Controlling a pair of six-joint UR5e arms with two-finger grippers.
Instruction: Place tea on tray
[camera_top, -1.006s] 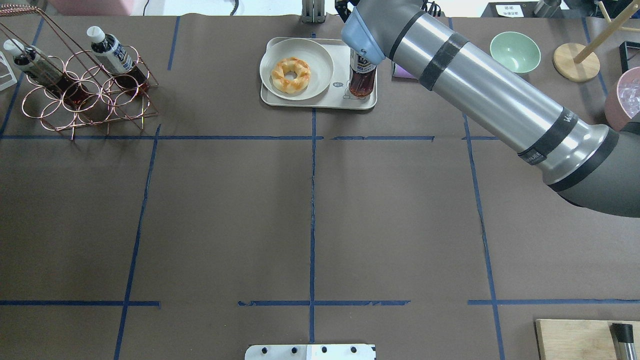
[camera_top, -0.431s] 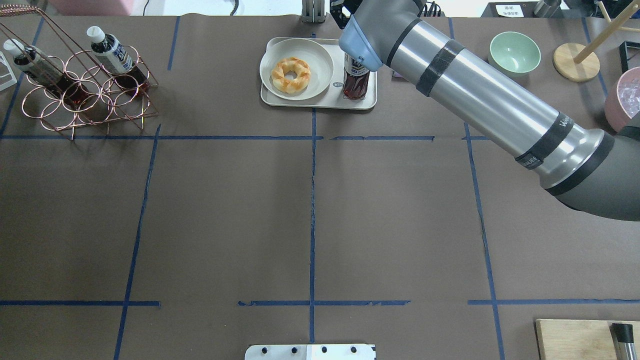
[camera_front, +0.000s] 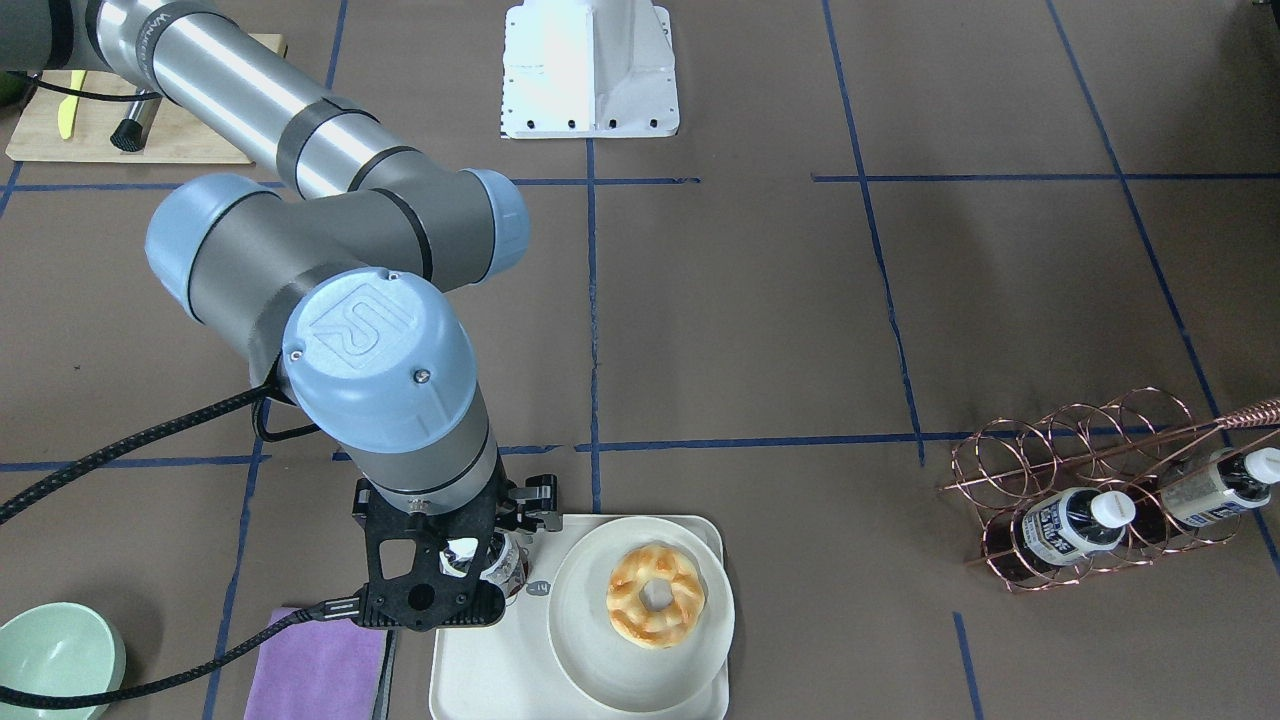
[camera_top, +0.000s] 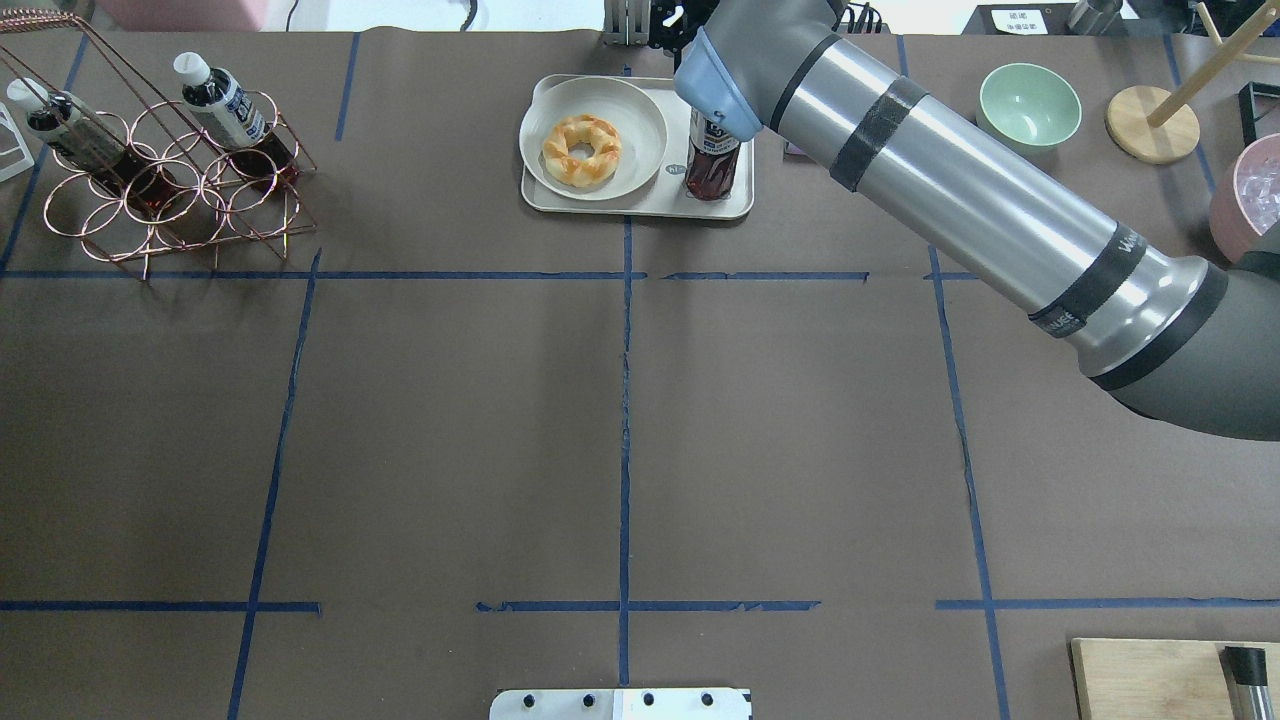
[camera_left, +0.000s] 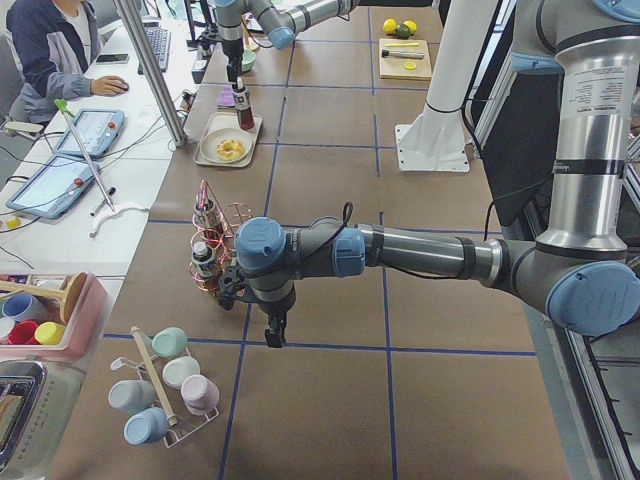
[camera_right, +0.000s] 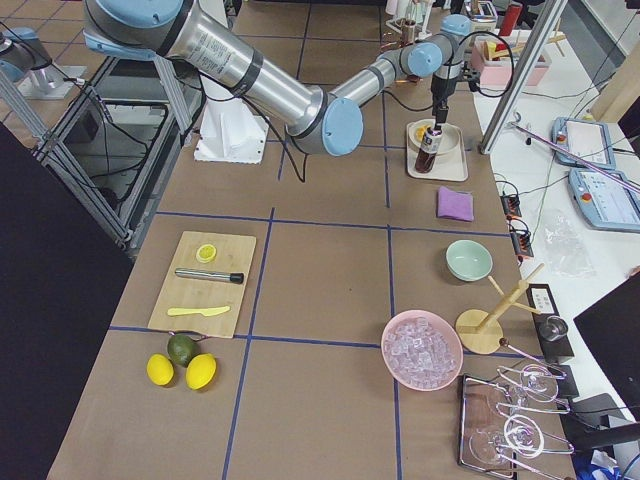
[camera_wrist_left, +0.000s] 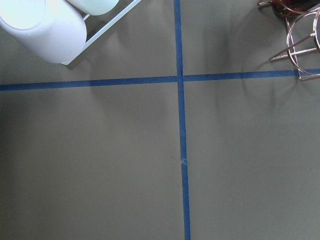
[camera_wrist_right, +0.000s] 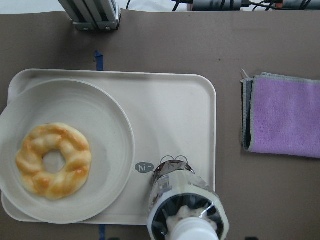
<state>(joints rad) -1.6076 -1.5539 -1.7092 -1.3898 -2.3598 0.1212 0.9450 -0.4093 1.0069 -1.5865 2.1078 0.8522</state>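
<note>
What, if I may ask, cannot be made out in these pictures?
Right gripper: fingers hidden by its wrist in front-facing and overhead views; grip on the tea unclear.
Left gripper: only in exterior left view, too small.
Bear on the tray: mostly behind tea, right wrist view.

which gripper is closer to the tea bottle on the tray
Right. The right gripper is directly above the tea standing on the tray; the left gripper hangs far away, beside the copper rack.

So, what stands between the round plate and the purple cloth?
The tea bottle, upright on the tray; the right wrist view shows it.
</note>
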